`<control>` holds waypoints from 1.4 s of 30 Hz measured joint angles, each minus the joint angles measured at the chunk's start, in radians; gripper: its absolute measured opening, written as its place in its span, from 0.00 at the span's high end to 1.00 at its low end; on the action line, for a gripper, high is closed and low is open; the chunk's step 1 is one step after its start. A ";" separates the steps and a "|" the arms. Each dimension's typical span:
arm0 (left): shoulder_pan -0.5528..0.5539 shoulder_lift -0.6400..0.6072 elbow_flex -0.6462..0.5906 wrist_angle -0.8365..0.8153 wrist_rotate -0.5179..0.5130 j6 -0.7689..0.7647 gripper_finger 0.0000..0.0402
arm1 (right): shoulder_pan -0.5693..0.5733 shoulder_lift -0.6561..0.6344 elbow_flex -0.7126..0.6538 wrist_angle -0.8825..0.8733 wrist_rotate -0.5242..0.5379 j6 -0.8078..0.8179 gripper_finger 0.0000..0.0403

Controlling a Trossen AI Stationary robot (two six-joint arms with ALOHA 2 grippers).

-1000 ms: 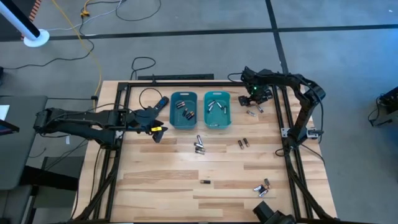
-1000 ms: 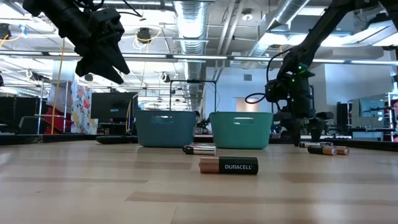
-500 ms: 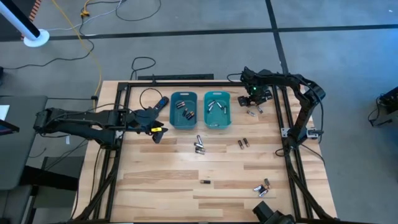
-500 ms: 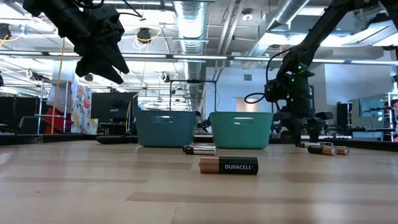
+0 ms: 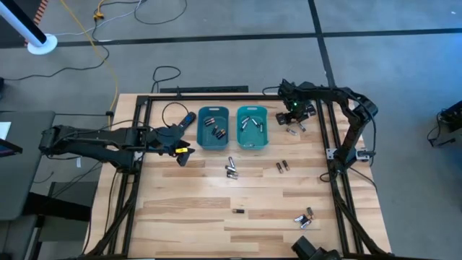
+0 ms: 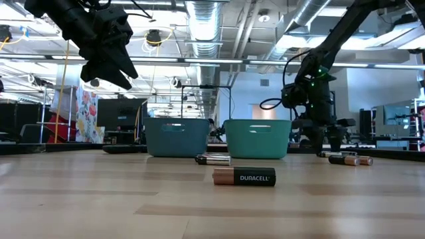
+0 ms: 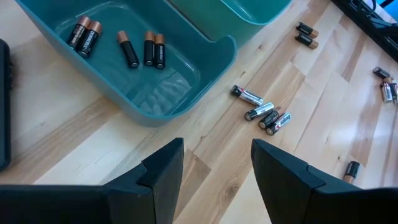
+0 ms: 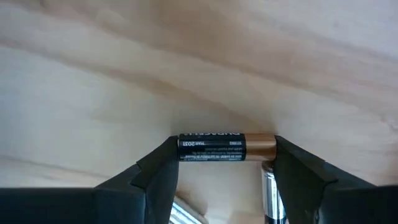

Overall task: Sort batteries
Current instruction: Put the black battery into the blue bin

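Note:
A dark battery with a copper end [image 8: 227, 148] is held just above the wood near the table's far right, beside the right teal bin [image 5: 251, 127]. My right gripper [image 8: 225, 163] [image 5: 292, 118] points down over it, shut on it. Silvery batteries [image 8: 267, 193] lie close by. The left teal bin [image 7: 134, 74] holds several dark copper-ended cells. My left gripper [image 7: 217, 162] [image 5: 184, 148] hangs open above the table, left of that bin, with nothing between its fingers. My right gripper holds the dark battery lengthwise between its two fingers, one on the black end [image 8: 181, 148] and one on the copper end [image 8: 267, 146]. The fingers come from above, pointing down. The battery is held level just above the table.
Loose batteries lie on the table: a cluster [image 5: 231, 170] in front of the bins, a pair [image 5: 282, 166], one [image 5: 237, 211] near the front and a few [image 5: 306, 217] at the front right. A black remote-like device [image 5: 186, 119] lies left of the bins.

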 joint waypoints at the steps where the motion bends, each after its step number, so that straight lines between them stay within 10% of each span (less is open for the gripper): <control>1: 0.000 0.000 0.000 0.000 0.000 0.000 0.54 | 0.004 -0.011 -0.002 -0.008 -0.002 0.000 0.40; 15: 0.000 0.000 0.000 0.000 0.000 0.008 0.54 | 0.102 -0.382 0.000 -0.034 -0.005 -0.004 0.40; 24: 0.000 -0.017 0.000 -0.004 0.024 0.032 0.54 | 0.349 -0.516 0.002 0.281 -0.005 -0.004 0.40; 30: 0.000 -0.085 0.000 -0.005 0.024 0.035 0.54 | 0.499 -0.408 0.067 0.489 -0.005 -0.011 0.40; 42: 0.000 -0.151 0.000 -0.009 0.023 0.053 0.54 | 0.587 0.090 0.611 0.320 -0.005 -0.249 0.40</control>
